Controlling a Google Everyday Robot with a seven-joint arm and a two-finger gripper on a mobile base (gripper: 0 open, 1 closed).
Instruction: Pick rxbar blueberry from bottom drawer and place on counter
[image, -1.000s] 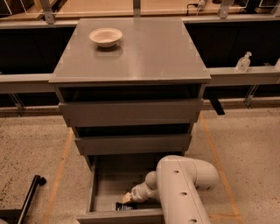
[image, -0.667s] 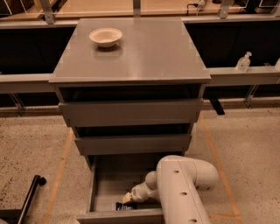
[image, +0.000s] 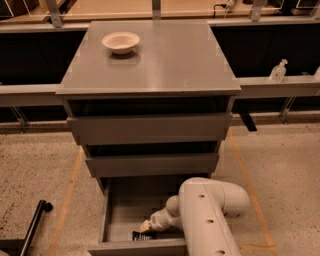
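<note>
Rxbar blueberry (image: 141, 235): dark sliver at the front of the open bottom drawer (image: 106, 220).
Gripper (image: 146, 227): down in the drawer, right at the bar; open or clamped, can't tell.
Change: none in the last second, arm holding.
Meaning: grasp probably under way; counter (image: 165, 60) still waiting.

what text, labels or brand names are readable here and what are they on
None can be read.
rxbar blueberry, in the bottom drawer by the gripper: pale lettering, too blurred to read.
Bottle on the right ledge: no text legible.
</note>
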